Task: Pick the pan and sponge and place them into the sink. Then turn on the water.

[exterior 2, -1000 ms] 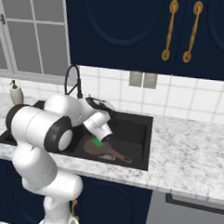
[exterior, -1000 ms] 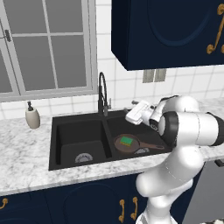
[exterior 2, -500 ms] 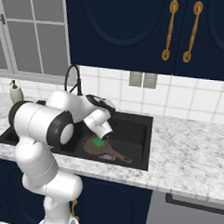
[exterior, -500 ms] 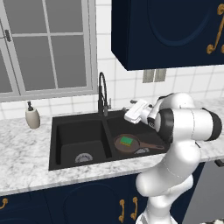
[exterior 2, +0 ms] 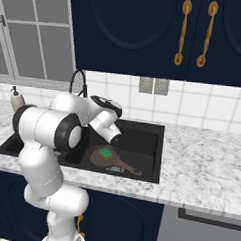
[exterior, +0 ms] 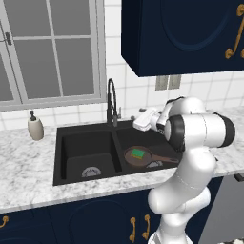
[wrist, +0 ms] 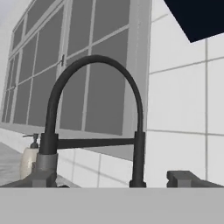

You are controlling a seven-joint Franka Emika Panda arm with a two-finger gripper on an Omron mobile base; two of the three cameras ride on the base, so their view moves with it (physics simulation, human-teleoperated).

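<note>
Pan (exterior: 139, 156) lies flat in the right basin of the sink (exterior: 64, 157), sponge (exterior: 138, 153) resting on it, handle pointing right toward the basin wall. Left basin is open. The end effector (exterior: 138, 125) hovers above the right basin beside the faucet (exterior: 112, 102), jaws spread wide, gripping nothing. Marble worktop (exterior: 26, 164) surrounds the sink.

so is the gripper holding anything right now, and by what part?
Nothing held. The gripper is open, facing the faucet; the pan and sponge lie in the sink.
</note>
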